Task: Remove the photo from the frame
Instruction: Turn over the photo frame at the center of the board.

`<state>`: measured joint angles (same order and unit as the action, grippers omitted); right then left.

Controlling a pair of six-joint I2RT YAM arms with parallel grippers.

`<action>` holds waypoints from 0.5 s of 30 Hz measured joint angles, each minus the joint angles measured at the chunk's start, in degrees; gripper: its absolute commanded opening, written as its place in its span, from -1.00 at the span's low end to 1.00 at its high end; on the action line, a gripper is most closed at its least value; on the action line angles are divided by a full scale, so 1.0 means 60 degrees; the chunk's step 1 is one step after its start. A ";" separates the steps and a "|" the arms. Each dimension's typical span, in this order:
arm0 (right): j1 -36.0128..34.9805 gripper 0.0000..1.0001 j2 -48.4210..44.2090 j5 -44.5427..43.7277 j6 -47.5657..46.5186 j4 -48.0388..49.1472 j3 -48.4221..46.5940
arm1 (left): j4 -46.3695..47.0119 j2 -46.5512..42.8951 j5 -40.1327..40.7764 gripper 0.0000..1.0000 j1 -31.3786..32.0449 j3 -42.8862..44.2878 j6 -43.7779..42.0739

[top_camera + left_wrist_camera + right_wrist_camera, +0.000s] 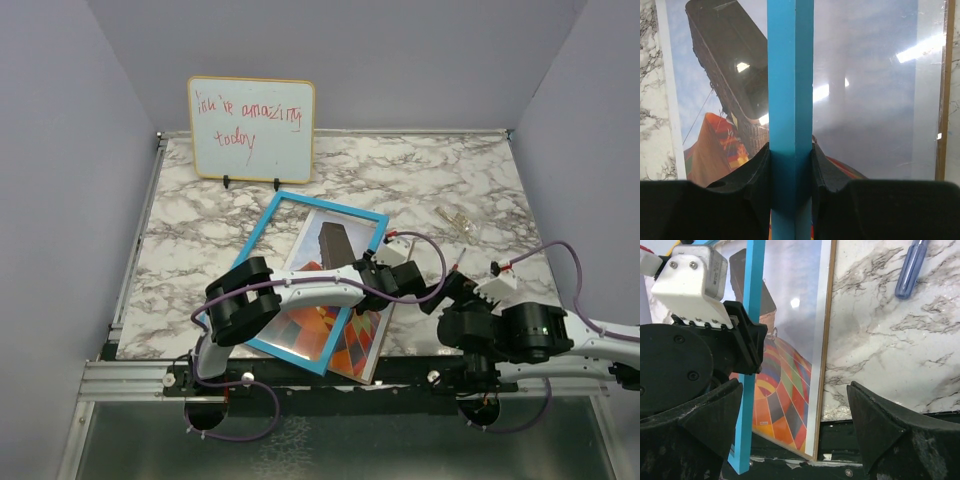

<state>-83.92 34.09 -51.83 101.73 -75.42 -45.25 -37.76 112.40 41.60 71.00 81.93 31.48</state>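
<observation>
Top view: one frame (pixel 330 204) at centre, one photo (pixel 362 345) beneath it, poking out lower right; the left gripper (pixel 372 272) clamps the frame's right rim. Left wrist: two fingers (pixel 754 172) pinch the blue rim. Right wrist: the right gripper (pixel 795 390) gapes wide, holding nothing; one blue tool handle (pixel 910 267) lies upper right.

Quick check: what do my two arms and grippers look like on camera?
Both match. The left arm and right arm have white links and bulky black joints, with purple cables looping alongside. The left gripper and right gripper have black, wedge-shaped fingers.
</observation>
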 measured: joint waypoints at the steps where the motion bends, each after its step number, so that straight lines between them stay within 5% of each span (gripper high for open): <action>1: 0.0000 0.77 -0.0066 0.0000 0.0076 -0.0011 0.0062 | 0.0029 0.0000 -0.0004 -1.00 -0.0004 0.0000 0.0007; 10: 0.0000 0.76 -0.1038 -0.0175 0.0280 0.0047 0.0685 | 0.0561 0.0022 -0.1111 -0.82 -0.0033 -0.0186 -0.0011; 15: 0.0000 0.77 -0.1264 -0.0328 0.0288 0.0044 0.0688 | 0.1166 0.0022 -0.2433 -0.32 -0.0160 -0.0543 0.0036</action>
<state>-83.92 26.50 -53.80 103.46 -75.16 -41.12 -30.76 112.53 27.00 70.04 78.67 31.70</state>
